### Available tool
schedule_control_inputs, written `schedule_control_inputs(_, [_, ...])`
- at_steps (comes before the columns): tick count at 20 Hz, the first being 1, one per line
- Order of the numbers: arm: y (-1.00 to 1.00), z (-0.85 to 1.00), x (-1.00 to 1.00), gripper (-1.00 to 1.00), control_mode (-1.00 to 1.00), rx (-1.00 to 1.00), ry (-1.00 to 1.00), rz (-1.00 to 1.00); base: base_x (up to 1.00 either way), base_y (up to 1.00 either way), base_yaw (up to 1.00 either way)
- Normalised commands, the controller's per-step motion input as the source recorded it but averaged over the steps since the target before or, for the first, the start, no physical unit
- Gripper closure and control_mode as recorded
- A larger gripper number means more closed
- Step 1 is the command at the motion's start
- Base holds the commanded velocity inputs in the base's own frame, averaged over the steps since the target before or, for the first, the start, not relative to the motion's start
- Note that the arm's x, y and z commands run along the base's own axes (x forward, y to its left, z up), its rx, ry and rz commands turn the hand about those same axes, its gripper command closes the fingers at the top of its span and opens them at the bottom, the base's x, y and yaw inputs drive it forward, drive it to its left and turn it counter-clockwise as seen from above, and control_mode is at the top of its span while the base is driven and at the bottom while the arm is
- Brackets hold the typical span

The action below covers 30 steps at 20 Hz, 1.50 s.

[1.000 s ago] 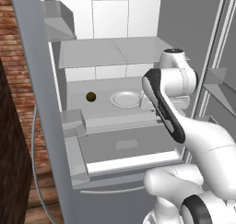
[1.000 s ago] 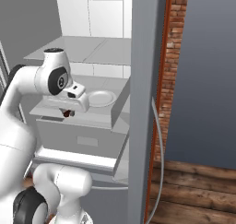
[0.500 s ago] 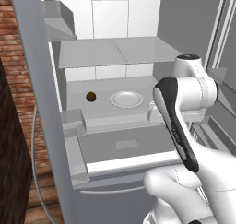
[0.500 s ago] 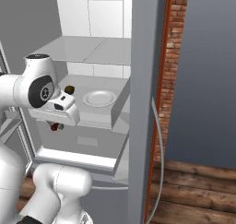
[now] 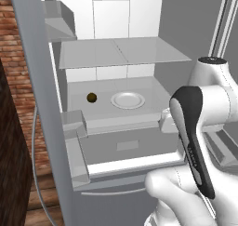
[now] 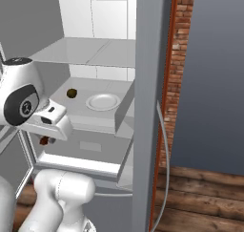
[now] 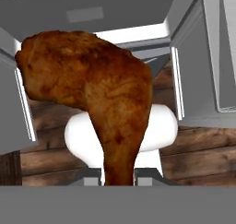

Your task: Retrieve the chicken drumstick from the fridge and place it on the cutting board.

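**A:** Left base view first. What worries you?

**Me:** My arm fills the right of the frame, and the fridge (image 5: 116,81) stands open behind it. On its shelf sit a white plate (image 5: 127,100) and, near it, a small dark ball (image 5: 92,97). The door bins at lower left jut out, and the other door is close at the right edge. I think a wide swing could clip either one.

**A:** And the right base view?

**Me:** My hand (image 6: 46,139) is at the left, below the shelf, in front of the drawer. A bit of the chicken drumstick (image 6: 44,140) peeks out under it. The fridge's edge post runs down the middle, so turning that way could catch it.

**A:** Hand view?

**Me:** My hand is clenched on the thin bone end at the bottom; the thick end hangs out toward the top of the frame. That is a narrow hold on a top-heavy piece, so a jerk could twist it loose onto the wooden floor (image 7: 198,149).
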Motion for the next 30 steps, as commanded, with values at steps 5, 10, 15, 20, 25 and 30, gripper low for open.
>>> schedule_control_inputs(5, [-0.07, -0.07, -0.13, 1.0, -1.0, 0.01, -0.25, 0.0, 0.0, 0.0, 0.0])
schedule_control_inputs(10, [-0.01, 0.0, 0.0, 1.0, -1.0, 0.0, -0.05, 0.0, 0.0, 0.0, 0.0])
schedule_control_inputs(15, [0.0, 0.0, 0.0, 1.0, -1.0, 0.0, 0.0, 0.0, 0.0, 0.0, 0.0])
schedule_control_inputs(20, [0.0, 0.0, -0.01, 1.0, -1.0, 0.0, 0.0, 0.0, 0.0, 0.0, 0.0])
schedule_control_inputs(25, [0.0, 0.0, -0.27, 1.0, 1.0, 0.0, -0.02, 0.0, -0.28, 0.0, -0.01])
schedule_control_inputs(30, [0.0, 0.0, 0.0, 1.0, 1.0, 0.0, 0.0, 0.0, -0.87, 0.0, -0.01])
